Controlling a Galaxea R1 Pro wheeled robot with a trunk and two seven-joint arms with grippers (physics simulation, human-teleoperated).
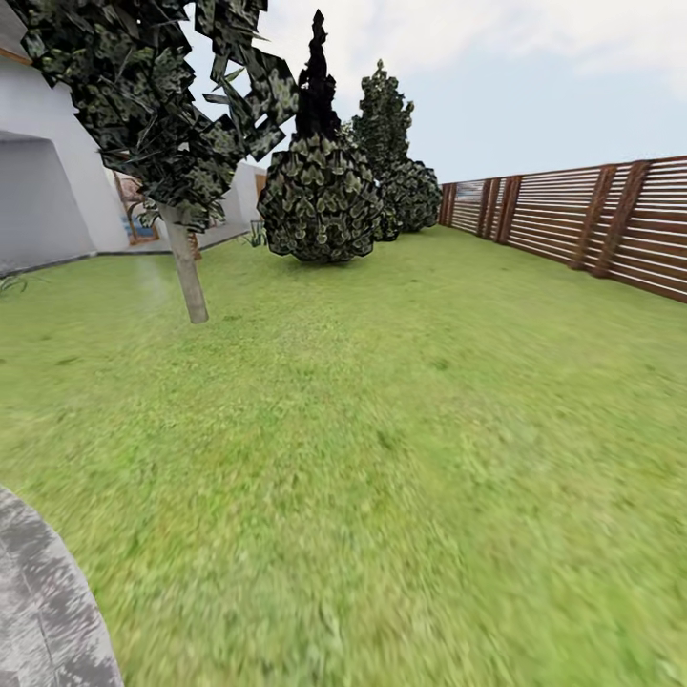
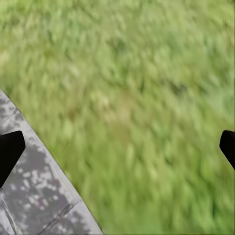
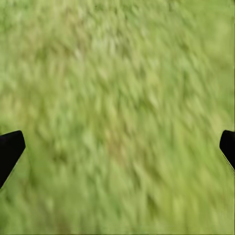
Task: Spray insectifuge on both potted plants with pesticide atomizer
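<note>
**Both pincers spread wide over the lawn, nothing held**

In the left wrist view the left pincer [image 2: 117, 147] shows as two dark fingertips [image 2: 10, 152] at opposite edges of the picture, far apart, with nothing between them. Beneath it lies blurred green lawn [image 2: 142, 98], and a corner of grey mottled paving [image 2: 39, 196] sits under the one fingertip; whether the pincer touches either cannot be told.

In the right wrist view the right pincer [image 3: 117, 147] is likewise spread wide, its dark fingertips [image 3: 10, 152] at the two edges of the picture, gripping nothing. Under it is grass [image 3: 117, 98], blurred.

The head view looks out across the garden. The lawn [image 1: 382, 429] runs from the foreground to the far end. A curved edge of grey paving [image 1: 43, 601] shows at the lower left corner. To the left stands a tree [image 1: 186, 267] with a pale trunk and dark mottled foliage, and behind it a white building wall [image 1: 57, 181]. Further back are rounded dark shrubs [image 1: 320, 200] with tall conifer tops [image 1: 382, 114] rising behind them. A brown slatted wooden fence [image 1: 592, 224] runs along the right side toward the far shrubs. Above is a pale, partly cloudy sky [image 1: 525, 76].
</note>
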